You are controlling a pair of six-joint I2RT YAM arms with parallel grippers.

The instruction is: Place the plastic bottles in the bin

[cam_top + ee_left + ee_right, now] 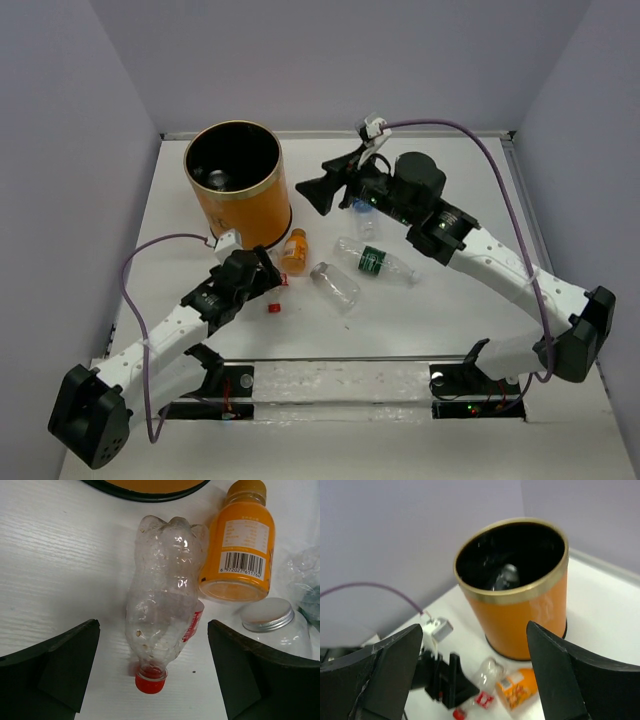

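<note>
The orange-yellow bin [240, 200] stands at the back left, and a bottle [505, 575] lies inside it. My left gripper [266, 272] is open over a crushed clear bottle with a red cap [162, 615], one finger on each side and neither touching it. An orange bottle [242, 545] lies right beside the clear one, near the bin's base. A clear bottle with a silver cap [336, 285] and a green-label bottle [376, 261] lie to the right. My right gripper [315, 192] is open and empty, raised beside the bin [520, 600].
A blue-label bottle [362, 214] lies partly hidden under the right arm. The bin's dark bottom rim [145, 487] is just beyond the clear bottle. Grey walls close the table at the back and on both sides. Purple cables loop over each arm.
</note>
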